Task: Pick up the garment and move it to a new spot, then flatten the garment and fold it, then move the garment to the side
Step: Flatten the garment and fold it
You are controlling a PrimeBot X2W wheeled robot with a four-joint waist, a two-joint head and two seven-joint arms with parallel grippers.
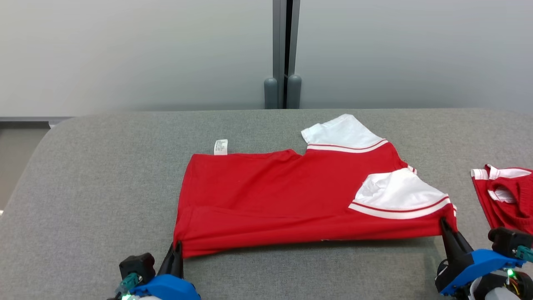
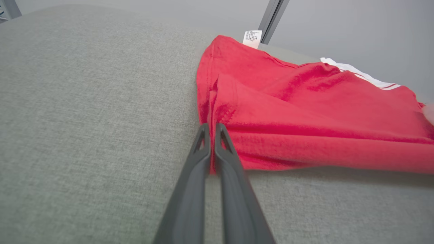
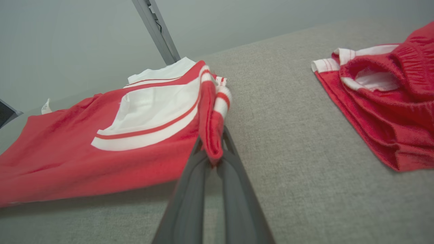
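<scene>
Left gripper [image 1: 177, 252] pinching shirt [image 1: 283, 196] at 7 o'clock corner, right gripper [image 1: 444, 225] pinching 4 o'clock corner; shirt at middle of table [image 1: 104, 187]. Left bite seems thin: may slip on lift. Swing right could snag second garment [image 1: 506, 196] at 3 o'clock.

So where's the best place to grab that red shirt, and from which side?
Probably its two near corners, coming in low from the robot's side. The red shirt lies spread wide on the table, so a single pinch would let it sag and bunch; its near edge runs straight between those corners. The left gripper and right gripper are shut on exactly those spots.
</scene>
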